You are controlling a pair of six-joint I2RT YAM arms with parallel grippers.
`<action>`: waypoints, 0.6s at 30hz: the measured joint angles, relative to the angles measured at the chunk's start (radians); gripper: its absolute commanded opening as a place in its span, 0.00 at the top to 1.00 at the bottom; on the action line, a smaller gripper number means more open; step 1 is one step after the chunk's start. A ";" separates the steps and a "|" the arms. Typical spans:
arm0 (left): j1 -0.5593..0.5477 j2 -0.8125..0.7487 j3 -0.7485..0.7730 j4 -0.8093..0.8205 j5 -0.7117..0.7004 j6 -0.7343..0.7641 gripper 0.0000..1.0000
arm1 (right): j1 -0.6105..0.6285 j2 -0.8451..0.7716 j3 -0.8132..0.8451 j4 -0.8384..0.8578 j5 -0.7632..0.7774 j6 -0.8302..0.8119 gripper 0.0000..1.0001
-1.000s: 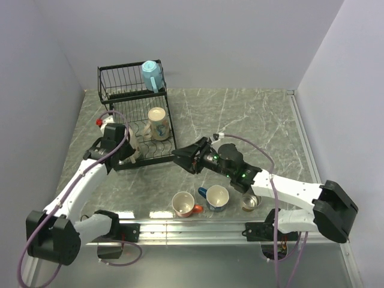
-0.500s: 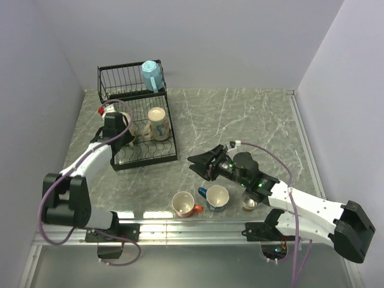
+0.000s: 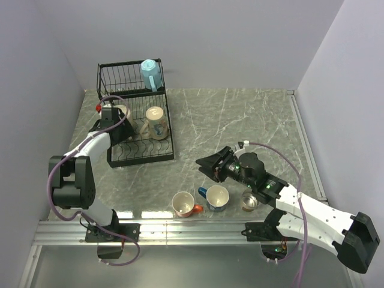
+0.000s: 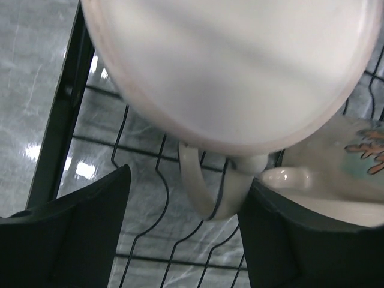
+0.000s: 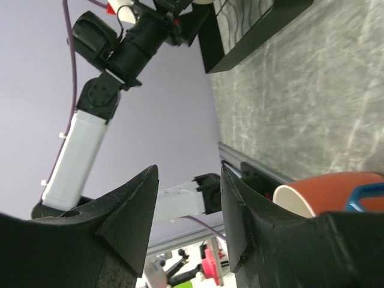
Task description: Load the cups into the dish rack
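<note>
The black wire dish rack (image 3: 137, 153) stands at the back left. A light blue cup (image 3: 151, 74) sits on its upper shelf. Two cream cups (image 3: 158, 122) (image 3: 123, 111) rest in the lower tier. My left gripper (image 3: 119, 126) hangs open over the left cream cup (image 4: 228, 66), whose handle (image 4: 204, 192) lies loosely between the fingers. An orange-red cup (image 3: 182, 204), a dark blue cup (image 3: 217, 198) and a metal cup (image 3: 250, 201) stand on the near table. Just behind them my right gripper (image 3: 207, 165) is open with nothing in it (image 5: 187, 174).
A second, patterned cream mug (image 4: 354, 156) lies close to the right of my left fingers. Grey walls close in the table on the left, back and right. A metal rail (image 3: 198, 227) runs along the near edge.
My left gripper has carried the cream cup into the rack's lower tier and opened, letting it go. The right arm has drawn back to the right, toward the near cups.
</note>
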 measured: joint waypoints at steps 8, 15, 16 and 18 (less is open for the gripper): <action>0.000 -0.150 -0.004 -0.106 0.018 -0.005 0.20 | -0.018 0.063 0.122 -0.157 0.000 -0.164 0.48; -0.006 -0.463 -0.010 -0.237 0.117 -0.044 0.23 | 0.086 0.324 0.478 -0.410 0.068 -0.515 0.48; -0.013 -0.495 -0.011 -0.261 0.125 -0.047 0.23 | 0.110 0.345 0.494 -0.441 0.078 -0.558 0.48; -0.038 -0.557 -0.029 -0.298 0.143 -0.057 0.23 | 0.148 0.382 0.510 -0.498 0.097 -0.625 0.48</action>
